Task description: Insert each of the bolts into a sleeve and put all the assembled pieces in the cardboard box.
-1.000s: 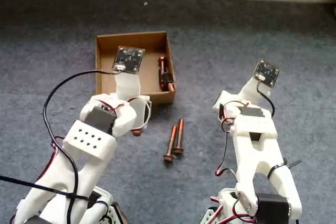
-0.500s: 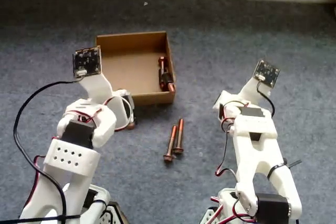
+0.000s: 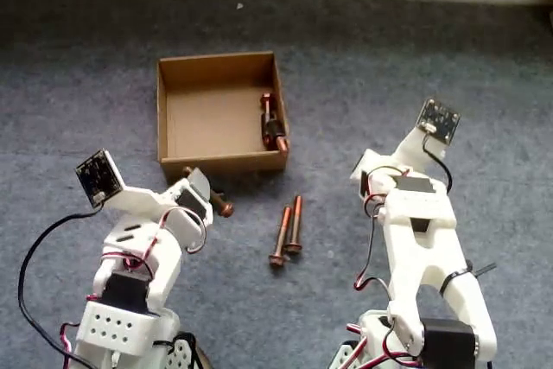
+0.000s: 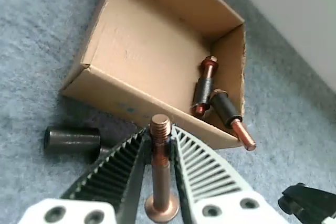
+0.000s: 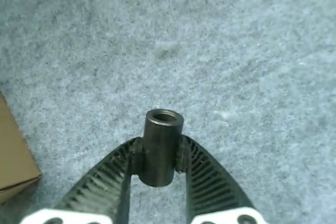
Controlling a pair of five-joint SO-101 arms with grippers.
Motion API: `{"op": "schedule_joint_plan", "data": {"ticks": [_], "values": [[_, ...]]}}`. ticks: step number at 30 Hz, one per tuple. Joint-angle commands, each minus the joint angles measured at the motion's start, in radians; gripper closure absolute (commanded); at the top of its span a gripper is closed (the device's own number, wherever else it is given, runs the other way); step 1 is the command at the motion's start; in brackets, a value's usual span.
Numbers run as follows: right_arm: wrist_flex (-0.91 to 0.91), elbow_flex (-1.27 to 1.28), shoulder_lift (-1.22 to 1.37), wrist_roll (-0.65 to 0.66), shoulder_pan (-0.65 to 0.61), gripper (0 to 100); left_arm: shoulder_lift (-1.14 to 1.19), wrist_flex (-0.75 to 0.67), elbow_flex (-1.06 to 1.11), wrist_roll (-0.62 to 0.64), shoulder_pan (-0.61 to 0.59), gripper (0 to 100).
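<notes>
Looking down over a grey carpet (image 3: pixel 415 66), I see my two white arms coming up from the lower edge of the frame. The left gripper (image 4: pixel 159 132), at lower left of centre just below the box, is pinching a long copper-coloured metal bolt (image 4: pixel 160 171) by its shank. The threaded tip pokes out past the fingertips, and I judge that this grip leaves the tip free to enter a sleeve. The right gripper (image 5: pixel 159 146), at right of centre, is clamped on a short dark cylindrical metal sleeve (image 5: pixel 164 124). Its open bore faces away from the wrist, which I read as presenting the hole for the bolt. The two arms are well apart, so the mating step is not yet done.

The open brown cardboard box (image 3: pixel 216 59) sits at upper left of centre. Two assembled pieces (image 3: pixel 272 127), each a copper bolt in a dark sleeve, lie against its right-hand wall. A loose dark sleeve (image 4: pixel 72 139) lies on the carpet just outside the box's near wall, near the left gripper. Two loose copper bolts (image 3: pixel 288 229) lie side by side at lower centre, between the arms. I judge that those bolts sit under the path between the grippers, and the box corner is close to the left one, so both want watching.
</notes>
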Motion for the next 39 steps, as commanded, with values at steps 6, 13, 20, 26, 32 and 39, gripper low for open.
{"op": "schedule_joint_plan", "data": {"ticks": [6,13,20,26,32,39], "values": [[-0.019,-0.013,-0.045,-0.005,0.008,99.2,-0.214,0.098,0.030,-0.054,-0.007,75],[-0.019,-0.013,-0.045,-0.005,0.008,99.2,-0.223,0.107,0.019,-0.057,-0.007,83],[-0.019,-0.013,-0.045,-0.005,0.008,99.2,-0.216,0.112,-0.044,-0.209,-0.012,87],[-0.019,-0.013,-0.045,-0.003,0.008,99.2,-0.214,0.114,-0.073,-0.390,-0.012,87],[-0.019,-0.015,-0.045,-0.003,0.008,99.1,-0.214,0.146,-0.084,-0.592,-0.008,87],[-0.019,-0.015,-0.045,-0.003,0.008,99.1,-0.183,0.333,-0.237,-0.729,-0.005,87]]}}
